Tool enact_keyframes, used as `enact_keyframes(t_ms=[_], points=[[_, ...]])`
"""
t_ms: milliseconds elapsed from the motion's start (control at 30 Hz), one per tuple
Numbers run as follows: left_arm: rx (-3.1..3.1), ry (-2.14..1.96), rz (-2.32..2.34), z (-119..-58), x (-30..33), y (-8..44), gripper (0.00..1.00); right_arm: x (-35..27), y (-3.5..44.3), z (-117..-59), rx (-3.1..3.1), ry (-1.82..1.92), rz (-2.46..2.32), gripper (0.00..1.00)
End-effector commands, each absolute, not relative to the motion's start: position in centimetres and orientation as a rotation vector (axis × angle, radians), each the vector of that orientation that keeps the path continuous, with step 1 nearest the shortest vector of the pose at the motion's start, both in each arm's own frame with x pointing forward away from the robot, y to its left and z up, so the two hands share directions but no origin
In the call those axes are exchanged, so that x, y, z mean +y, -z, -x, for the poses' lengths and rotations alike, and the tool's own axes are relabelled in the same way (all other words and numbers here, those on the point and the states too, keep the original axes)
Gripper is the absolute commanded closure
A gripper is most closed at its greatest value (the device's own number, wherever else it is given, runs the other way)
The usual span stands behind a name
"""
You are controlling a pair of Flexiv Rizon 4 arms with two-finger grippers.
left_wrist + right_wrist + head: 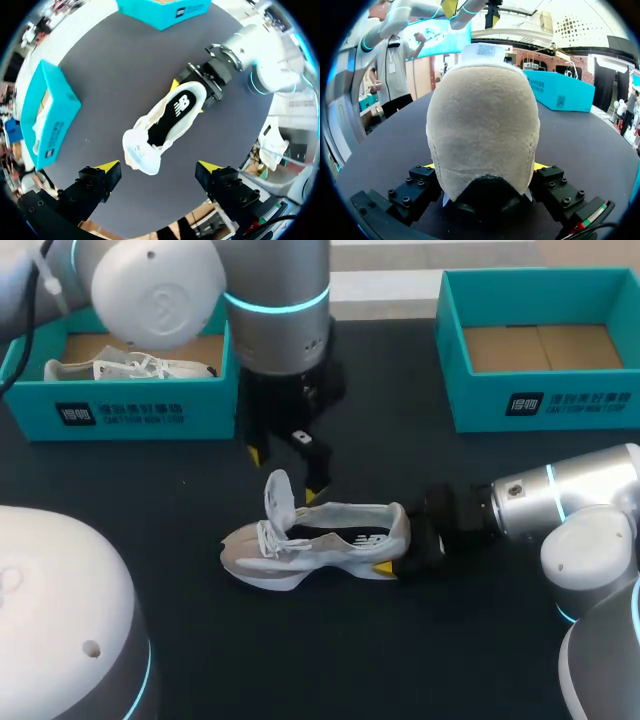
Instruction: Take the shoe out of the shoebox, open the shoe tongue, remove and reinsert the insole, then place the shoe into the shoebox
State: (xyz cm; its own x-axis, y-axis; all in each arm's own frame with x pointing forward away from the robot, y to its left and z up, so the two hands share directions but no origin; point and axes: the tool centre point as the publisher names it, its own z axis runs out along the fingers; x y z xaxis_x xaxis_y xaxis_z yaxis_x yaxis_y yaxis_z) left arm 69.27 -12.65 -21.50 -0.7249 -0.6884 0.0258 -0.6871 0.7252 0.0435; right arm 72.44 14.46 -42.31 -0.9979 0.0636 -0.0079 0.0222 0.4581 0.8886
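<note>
Shoe (330, 535) is out of the box and sits on its sole mid-table (300, 670), toe at 9 o'clock, heel at 3. Right gripper (405, 540) comes in from 3 o'clock and is clenched on the heel, I'd say as an anchor so the shoe can't slide while the other arm works the opening. Left gripper (283, 474) hangs just above the lace area, fingers spread, nothing in them. Tongue (279, 490) stands upright, so the mouth looks open. Empty shoebox (540, 405) is at 2 o'clock, well apart; second box (120, 415) at 10 o'clock holds another shoe (130, 368)

Left wrist: looking straight down into the shoe (165, 122), dead ahead at 12 o'clock off the gripper (159, 167). Both yellow tips are wide apart and clear of it. Tongue (142, 152) stands upright. Dark insole (172, 117) is exposed and seated flat, so my guess is that removal is the step in hand. Right gripper (197, 85) shows a yellow tip on each side of the heel

Right wrist: heel of the shoe (482, 130) fills the gap between the right gripper's (485, 167) fingers, both pressed against it, sole on the table. Left gripper (470, 9) is overhead at 12 o'clock. Shoebox (560, 92) is off at 2 o'clock, beyond the shoe. The heel grip leaves the mouth free for a top-down reach
</note>
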Motion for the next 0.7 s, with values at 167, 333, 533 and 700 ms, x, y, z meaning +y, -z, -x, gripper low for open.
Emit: enact_keyframes(t_ms=[167, 333, 533, 700], points=[[-3.178, -0.224, 0.431, -69.8, -15.1, 21.8, 1.0, 14.5, 42.6, -72.3, 2.648, -1.61, -0.078, 1.0], [-3.105, -0.327, 0.546, -69.5, -16.5, 22.4, 1.0, 14.5, 42.6, -72.3, 2.648, -1.61, -0.078, 1.0], [-3.069, -0.346, 0.631, -69.6, -19.0, 24.2, 1.0, 14.5, 42.6, -72.3, 2.648, -1.61, -0.078, 1.0], [-2.991, -0.324, 0.671, -70.2, -20.6, 27.0, 1.0, 14.5, 42.6, -72.3, 2.648, -1.61, -0.078, 1.0]])
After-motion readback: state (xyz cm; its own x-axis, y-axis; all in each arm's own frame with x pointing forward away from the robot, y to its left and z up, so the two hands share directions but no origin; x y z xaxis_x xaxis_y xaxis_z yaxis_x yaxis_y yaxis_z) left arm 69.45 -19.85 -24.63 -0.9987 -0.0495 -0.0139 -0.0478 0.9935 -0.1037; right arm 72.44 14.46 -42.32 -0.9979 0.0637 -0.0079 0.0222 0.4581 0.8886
